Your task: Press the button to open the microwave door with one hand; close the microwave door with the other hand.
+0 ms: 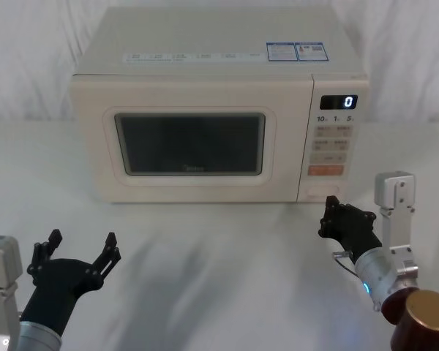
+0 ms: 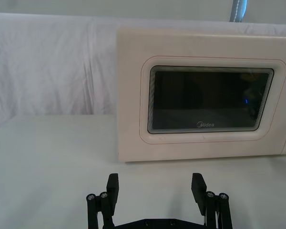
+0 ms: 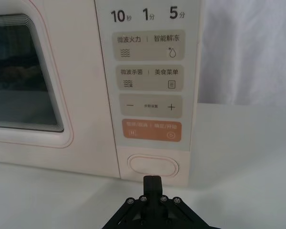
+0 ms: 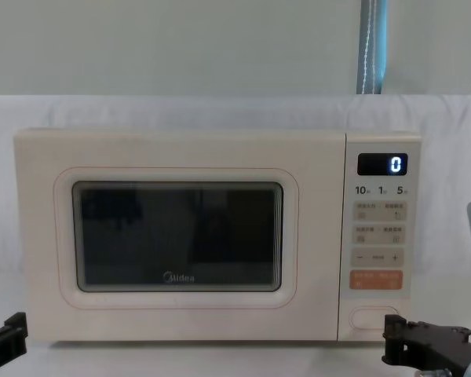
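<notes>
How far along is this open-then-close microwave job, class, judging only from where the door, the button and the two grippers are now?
Nothing looks finished: the microwave door sits shut, flush with the front. In hand: the right gripper, fingers closed, points at the button from just in front of it; contact cannot be told. The left gripper waits open, low before the door. Left to do: press the button, let the door open, then push it shut with the left.

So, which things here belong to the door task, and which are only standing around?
For the job:
- button
- microwave door, shut
- right gripper, closed, just before the button
- left gripper, open, waiting before the door

Not needed:
- orange key
- display
- white tablecloth
</notes>
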